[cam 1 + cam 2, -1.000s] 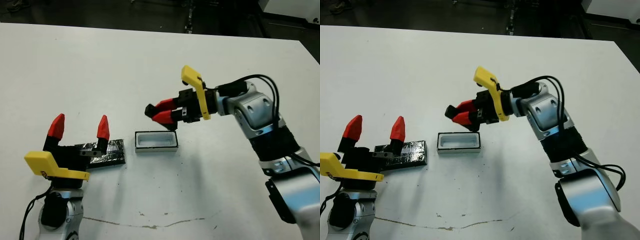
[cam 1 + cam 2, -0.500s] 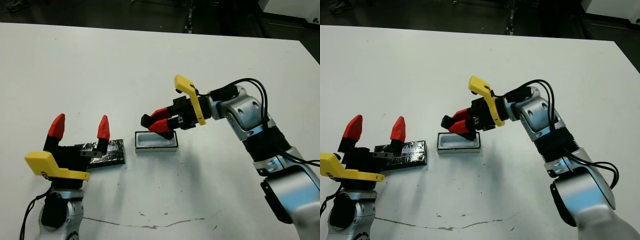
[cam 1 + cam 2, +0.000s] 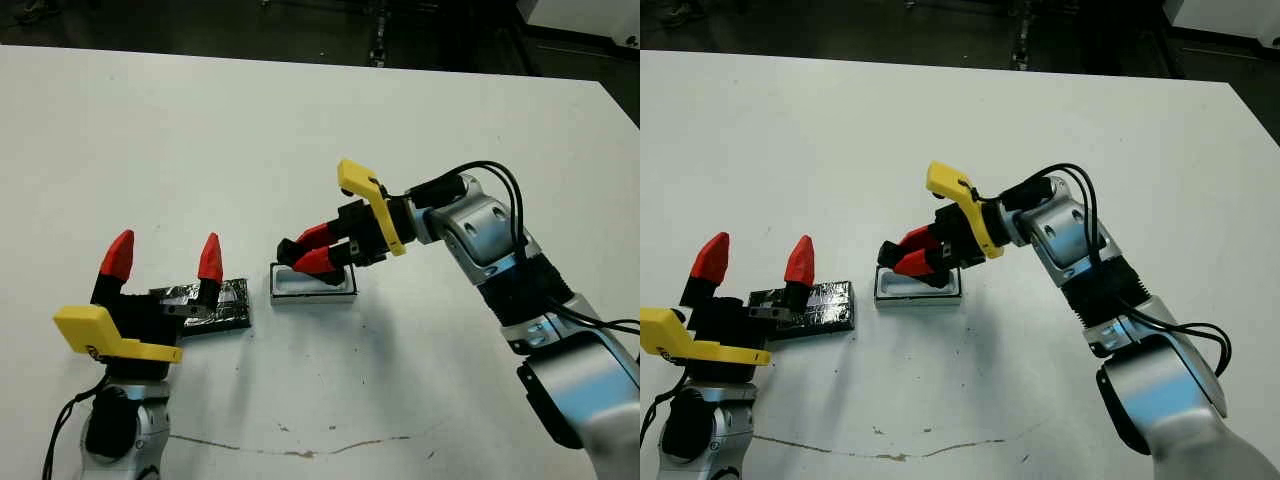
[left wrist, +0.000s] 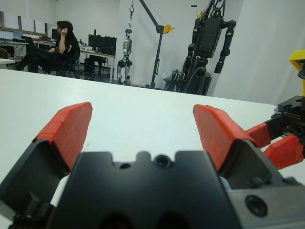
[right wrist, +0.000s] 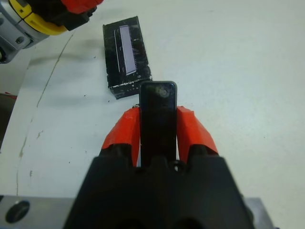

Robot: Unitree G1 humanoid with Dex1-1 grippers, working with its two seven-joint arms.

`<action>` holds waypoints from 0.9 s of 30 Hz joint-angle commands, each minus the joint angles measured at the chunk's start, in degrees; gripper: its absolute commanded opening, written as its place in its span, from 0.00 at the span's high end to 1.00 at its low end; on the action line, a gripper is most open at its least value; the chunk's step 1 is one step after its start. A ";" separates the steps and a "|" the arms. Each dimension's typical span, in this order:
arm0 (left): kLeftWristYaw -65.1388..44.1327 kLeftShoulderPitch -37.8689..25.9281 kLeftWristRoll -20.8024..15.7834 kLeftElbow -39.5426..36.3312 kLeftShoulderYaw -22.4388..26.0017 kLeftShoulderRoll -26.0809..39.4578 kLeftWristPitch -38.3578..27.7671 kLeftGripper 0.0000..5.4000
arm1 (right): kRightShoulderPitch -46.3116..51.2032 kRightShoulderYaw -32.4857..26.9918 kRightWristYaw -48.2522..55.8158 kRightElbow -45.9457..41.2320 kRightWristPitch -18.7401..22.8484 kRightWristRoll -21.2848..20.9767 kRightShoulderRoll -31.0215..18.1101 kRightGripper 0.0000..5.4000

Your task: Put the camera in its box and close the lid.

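Right now my right gripper (image 3: 305,256) clamps the camera (image 5: 157,121) over the box (image 3: 313,284), camera's long axis running along my fingers, free end pointing toward the lid (image 3: 212,305). Lid lies flat on the table (image 3: 200,150) just beside the box. My left gripper (image 3: 163,262) sits spread wide, empty.
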 commanded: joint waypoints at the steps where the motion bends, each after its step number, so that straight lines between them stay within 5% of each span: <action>1: -0.01 0.76 0.52 0.50 0.04 0.17 -0.24 0.00 | 1.18 0.22 0.37 0.22 -1.68 -0.76 -0.76 0.69; 27: 0.92 2.06 2.36 -0.31 -0.92 -0.58 -0.66 0.00 | 4.69 2.79 0.19 -3.50 -4.39 -5.44 -4.28 0.69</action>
